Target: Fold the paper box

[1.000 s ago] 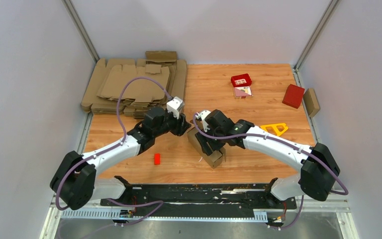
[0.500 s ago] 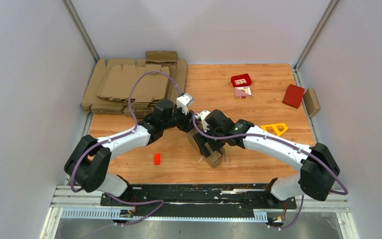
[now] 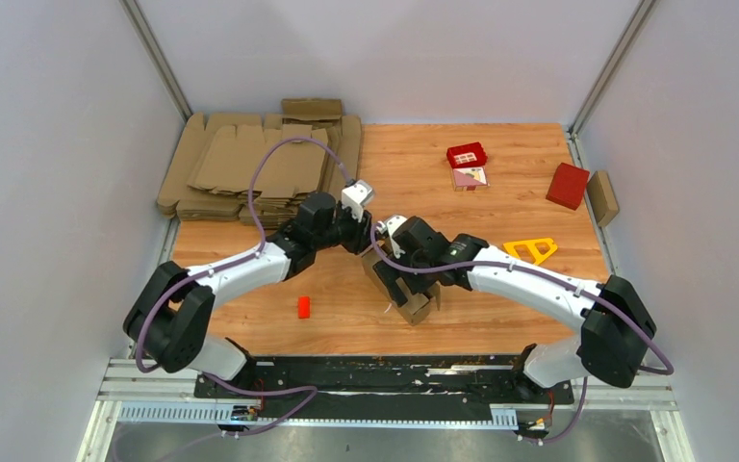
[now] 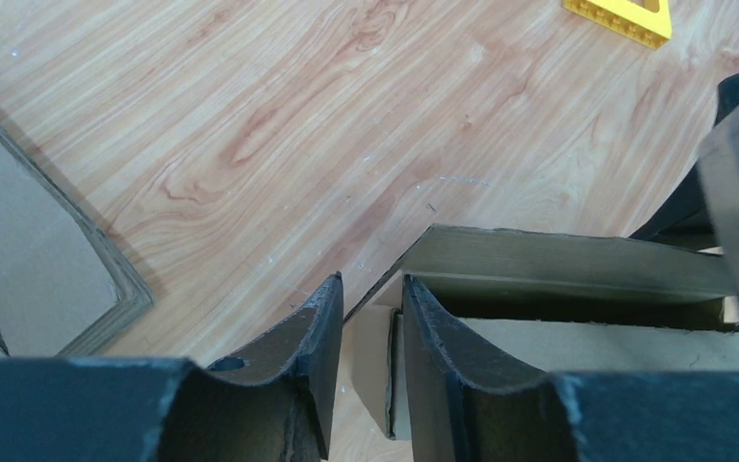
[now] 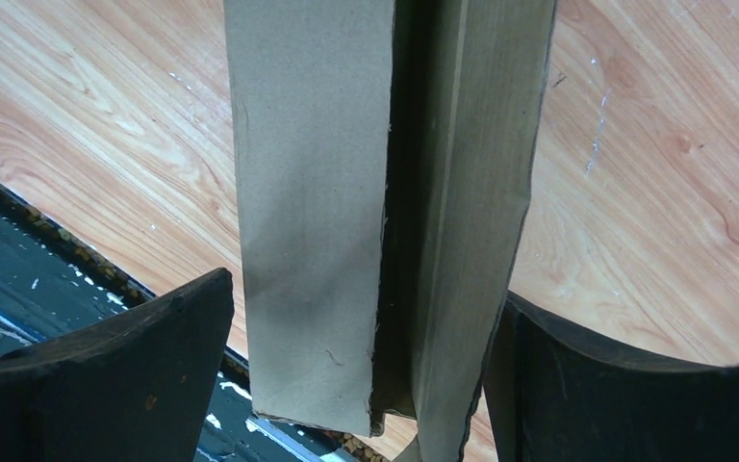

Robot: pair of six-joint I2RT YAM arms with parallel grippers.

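The paper box (image 3: 414, 306) is a plain brown oblong piece lying diagonally on the wooden table in front of the arms. My right gripper (image 3: 406, 274) comes down over its middle. In the right wrist view the box (image 5: 308, 192) fills the span between the two fingers of my right gripper (image 5: 366, 294), which is shut on its long sides. My left gripper (image 3: 364, 243) is at the box's far left end. In the left wrist view its jaws (image 4: 372, 281) stand a narrow gap apart, with an end flap in the gap and the open box (image 4: 558, 260) to the right.
A pile of flat cardboard blanks (image 3: 250, 168) lies at the back left, its edge close to my left gripper (image 4: 19, 241). Small red boxes (image 3: 467, 154) (image 3: 568, 185), a yellow triangle (image 3: 531, 249) and a small red block (image 3: 303, 307) are on the table. A black rail (image 5: 19, 289) runs along the near edge.
My left arm swung right and forward, bringing its gripper to the box's far end, then stayed nearly still. My right gripper kept its place on the box.
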